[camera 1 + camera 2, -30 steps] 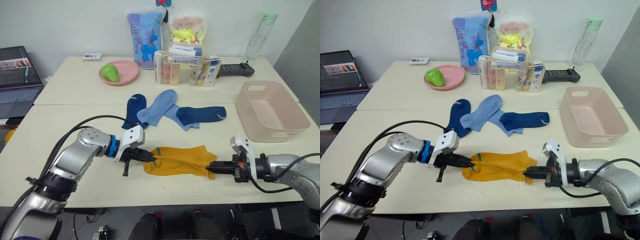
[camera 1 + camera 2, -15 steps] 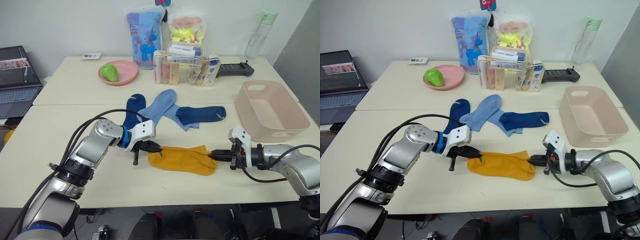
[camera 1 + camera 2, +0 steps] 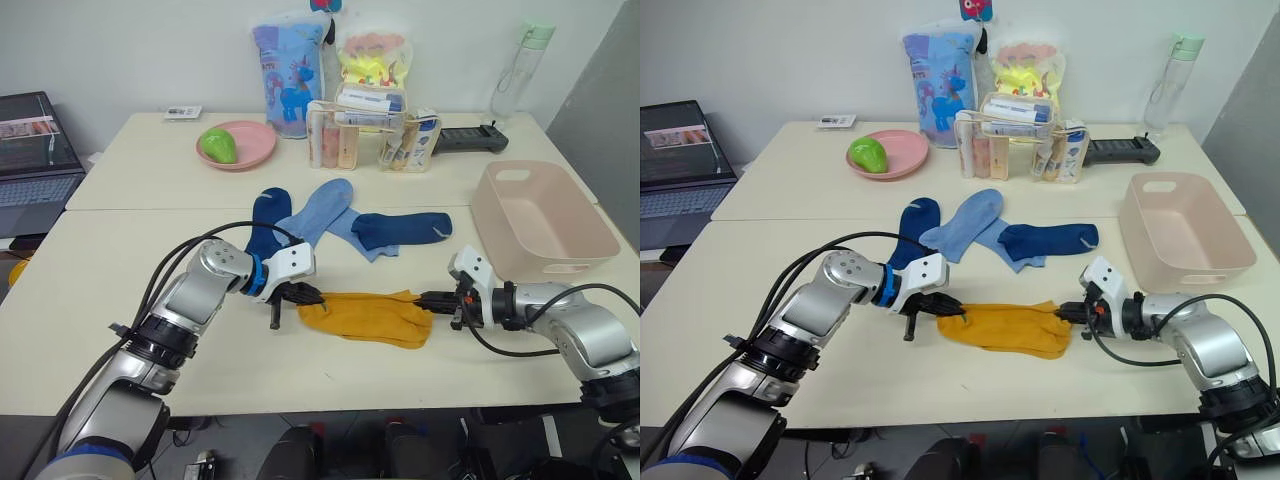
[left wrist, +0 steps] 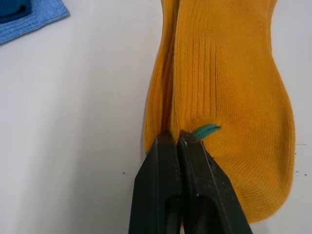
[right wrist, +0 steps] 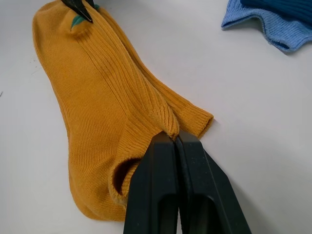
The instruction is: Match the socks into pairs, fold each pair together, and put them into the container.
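A: What lies on the worktop, from the biggest thing down?

B: The pink container stands at the right side, with nothing in it. At the back there is a blue bag, a rack of packets, a bottle and a pink plate with a green fruit on it. A laptop is at the far left, off the worktop.

A: And the socks?

B: The yellow pair lies near the front, between the two arms, one sock on top of the other. It is well apart from the container. Behind it, in the middle, are four more socks: a navy sock at the left, two light blue socks overlapping each other, and a second navy sock at the right, lying partly over the light blue ones.

A: What do the arms do?

B: The left gripper has its fingers closed on the end of the yellow pair that carries the small green mark. The right gripper has its fingers closed on the cuff end. Between the two, the cloth lies slack on the worktop.
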`<action>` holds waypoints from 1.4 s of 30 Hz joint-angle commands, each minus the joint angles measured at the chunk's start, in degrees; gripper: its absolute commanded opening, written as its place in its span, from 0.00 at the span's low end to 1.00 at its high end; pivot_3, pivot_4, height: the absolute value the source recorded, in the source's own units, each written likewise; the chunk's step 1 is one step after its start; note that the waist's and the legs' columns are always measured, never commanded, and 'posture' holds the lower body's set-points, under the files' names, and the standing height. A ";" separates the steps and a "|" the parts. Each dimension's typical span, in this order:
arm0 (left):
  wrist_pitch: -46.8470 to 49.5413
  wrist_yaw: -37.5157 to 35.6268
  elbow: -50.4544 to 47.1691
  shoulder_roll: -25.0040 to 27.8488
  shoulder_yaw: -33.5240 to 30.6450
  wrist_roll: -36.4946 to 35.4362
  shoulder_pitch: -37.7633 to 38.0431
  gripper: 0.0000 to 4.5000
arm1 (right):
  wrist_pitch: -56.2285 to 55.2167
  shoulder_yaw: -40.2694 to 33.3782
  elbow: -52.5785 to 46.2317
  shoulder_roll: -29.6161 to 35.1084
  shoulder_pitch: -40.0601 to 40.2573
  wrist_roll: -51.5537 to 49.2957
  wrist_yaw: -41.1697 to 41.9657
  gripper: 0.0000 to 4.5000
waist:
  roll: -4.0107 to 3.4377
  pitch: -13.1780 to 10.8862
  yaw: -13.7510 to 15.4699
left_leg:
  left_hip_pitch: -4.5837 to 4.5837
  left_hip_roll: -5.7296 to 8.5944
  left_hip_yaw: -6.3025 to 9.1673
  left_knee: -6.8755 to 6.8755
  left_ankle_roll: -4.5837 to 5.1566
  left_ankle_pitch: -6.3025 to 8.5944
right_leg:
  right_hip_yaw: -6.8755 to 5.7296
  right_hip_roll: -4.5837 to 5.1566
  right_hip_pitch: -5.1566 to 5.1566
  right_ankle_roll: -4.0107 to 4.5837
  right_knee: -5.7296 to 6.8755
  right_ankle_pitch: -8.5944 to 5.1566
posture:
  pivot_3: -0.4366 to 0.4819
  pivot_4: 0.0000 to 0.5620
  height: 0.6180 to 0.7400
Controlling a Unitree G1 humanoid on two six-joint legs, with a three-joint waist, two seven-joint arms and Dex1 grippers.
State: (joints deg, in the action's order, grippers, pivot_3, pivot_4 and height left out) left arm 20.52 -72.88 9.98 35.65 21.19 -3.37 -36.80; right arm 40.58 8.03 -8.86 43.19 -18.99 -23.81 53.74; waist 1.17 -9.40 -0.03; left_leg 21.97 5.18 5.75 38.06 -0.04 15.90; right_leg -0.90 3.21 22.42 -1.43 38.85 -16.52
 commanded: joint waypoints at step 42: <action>-20.37 3.50 0.76 -0.80 -8.89 -5.17 12.38 0.00 | -11.12 -4.53 -12.02 -3.02 13.68 4.42 -5.56 0.00 | -0.03 0.03 0.08 | -0.11 0.02 0.00 0.01 0.01 0.01 | 0.05 0.00 -0.07 0.00 0.02 0.00 | 0.48 0.27 1.00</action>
State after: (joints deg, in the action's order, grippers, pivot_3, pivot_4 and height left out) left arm -0.04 -68.51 12.57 35.00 13.65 -6.49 -24.54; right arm 27.49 6.29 -16.86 40.05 -5.18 -16.16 47.71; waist 1.14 -9.37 0.05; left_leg 21.86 5.19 5.75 38.07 -0.03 15.91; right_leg -0.85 3.20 22.36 -1.43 38.87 -16.52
